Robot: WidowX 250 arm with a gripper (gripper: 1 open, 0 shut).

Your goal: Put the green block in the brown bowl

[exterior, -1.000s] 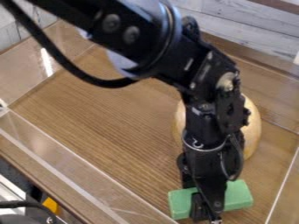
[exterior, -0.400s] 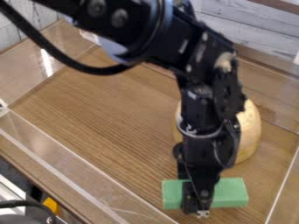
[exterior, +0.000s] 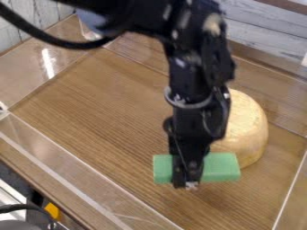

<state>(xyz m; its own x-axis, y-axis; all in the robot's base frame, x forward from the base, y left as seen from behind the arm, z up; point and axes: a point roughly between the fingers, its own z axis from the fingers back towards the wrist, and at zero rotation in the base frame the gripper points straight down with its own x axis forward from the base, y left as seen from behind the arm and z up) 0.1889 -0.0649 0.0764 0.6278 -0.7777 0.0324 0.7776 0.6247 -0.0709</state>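
The green block, a flat bright green bar, hangs level just above the wooden table, and my gripper is shut on its middle, fingers pointing straight down. The black arm covers the block's centre, so only its two ends show. The brown bowl, a large tan wooden dome, sits right behind and to the right of the block, partly hidden by the arm.
The wooden table stretches to the left and back. A clear plastic wall runs along the table's front left edge. A pale wall stands at the back right.
The gripper has lifted the green block off the table and carried it left and up, toward the bowl's front. The arm's upper links have swung left too.
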